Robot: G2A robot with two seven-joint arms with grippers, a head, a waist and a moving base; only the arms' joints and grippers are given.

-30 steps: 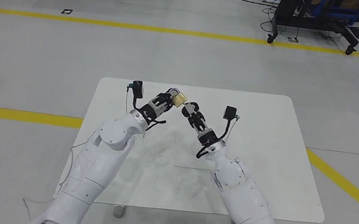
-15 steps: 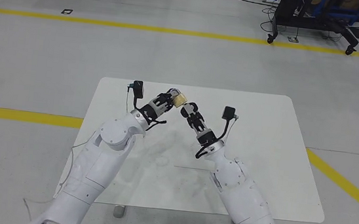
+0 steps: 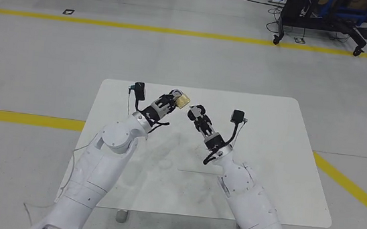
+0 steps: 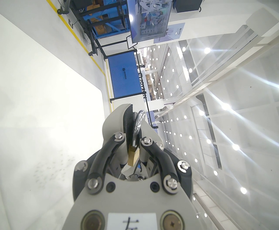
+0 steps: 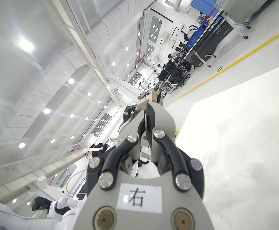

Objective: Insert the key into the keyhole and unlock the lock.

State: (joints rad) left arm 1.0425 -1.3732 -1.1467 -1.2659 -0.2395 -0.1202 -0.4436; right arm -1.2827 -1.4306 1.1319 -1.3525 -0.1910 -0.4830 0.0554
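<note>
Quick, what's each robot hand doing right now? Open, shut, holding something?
Left gripper: closed, holding the brass padlock.
Right gripper: closed, holding the key.

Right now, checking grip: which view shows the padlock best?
Left wrist view: the padlock clamped in the left gripper, close up. Top view shows it small; right wrist view, its end past the right gripper.

The lock [image 4: 133,155] had a satin brass body and a glossy chromed steel shackle [image 4: 138,122]. The key [image 5: 145,120] looked like thin bare metal. The left gripper [image 4: 134,115] and right gripper [image 5: 148,106] had matt pale-grey plastic jaws with black ribbed rubber linings, smooth black linkages and shiny metal screws. The worktop [image 3: 279,165] was smooth matt white and faintly scuffed.
</note>
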